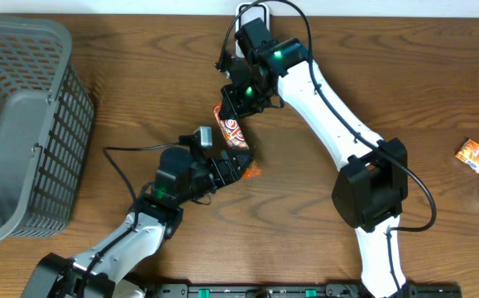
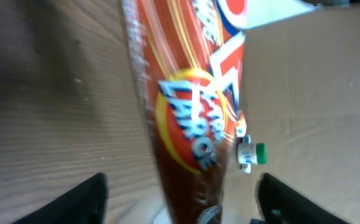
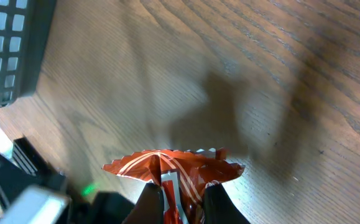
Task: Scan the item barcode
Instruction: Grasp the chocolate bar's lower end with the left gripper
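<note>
The right gripper pinches the top edge of the snack packet, so it hangs in the middle of the overhead view. The left gripper is open, with a finger on each side of the packet's bottom end. It looks ready to grab the packet and turn the barcode.

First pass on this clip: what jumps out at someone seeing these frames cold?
The glossy orange-red snack packet catches the eye first, held between both arms over the middle of the wooden table. The right hand pinches its crimped top edge, while the left hand stands open around its lower end. A grey plastic mesh basket fills the left edge of the overhead view.
</note>
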Available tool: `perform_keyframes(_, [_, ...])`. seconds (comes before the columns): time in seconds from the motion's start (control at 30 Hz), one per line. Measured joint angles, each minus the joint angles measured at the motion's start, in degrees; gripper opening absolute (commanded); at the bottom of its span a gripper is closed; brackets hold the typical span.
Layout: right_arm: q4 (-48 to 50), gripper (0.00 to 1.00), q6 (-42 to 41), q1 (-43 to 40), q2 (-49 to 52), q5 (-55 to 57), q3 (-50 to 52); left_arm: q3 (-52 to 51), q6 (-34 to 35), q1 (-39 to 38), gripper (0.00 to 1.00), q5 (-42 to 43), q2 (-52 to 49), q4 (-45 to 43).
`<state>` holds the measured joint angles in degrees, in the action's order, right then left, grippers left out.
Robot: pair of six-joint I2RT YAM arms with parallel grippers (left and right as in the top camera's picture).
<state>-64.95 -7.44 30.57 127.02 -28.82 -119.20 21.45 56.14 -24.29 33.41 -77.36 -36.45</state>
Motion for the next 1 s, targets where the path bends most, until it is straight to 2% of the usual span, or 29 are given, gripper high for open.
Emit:
perform_keyframes(0.2, [0.0,0.01,-0.5,0.0,0.0,0.2,0.0,0.0,0.5,-1.7,0.19,-1.4,0.0,0.0])
perform_keyframes(0.23, [0.0,0.01,-0.5,0.0,0.0,0.2,0.0,0.0,0.5,-1.7,0.09,-1.6,0.0,-0.1])
perform_keyframes(0.6, [0.1,0.02,-0.7,0.0,0.0,0.2,0.0,0.0,0.3,-1.8,0.07,-2.1,0.0,-0.8])
perform_keyframes(0.67, [0.1,0.41,-0.7,0.0,0.0,0.1,0.0,0.0,-1.7,-1.9,0.07,-2.1,0.0,-1.1])
perform_keyframes(0.7, [0.0,0.84,-1.1,-0.1,0.0,0.2,0.0,0.0,-3.1,-1.9,0.07,-2.1,0.0,-1.1])
perform_keyframes(0.73, [0.0,0.99,-1.1,-0.1,0.0,0.2,0.0,0.0,-4.3,-1.9,0.07,-2.2,0.0,-1.2])
perform_keyframes(1.0, [-0.2,0.99,-1.1,-2.2,0.0,3.0,0.0,0.0,-15.8,-1.8,0.07,-2.3,0.0,1.7])
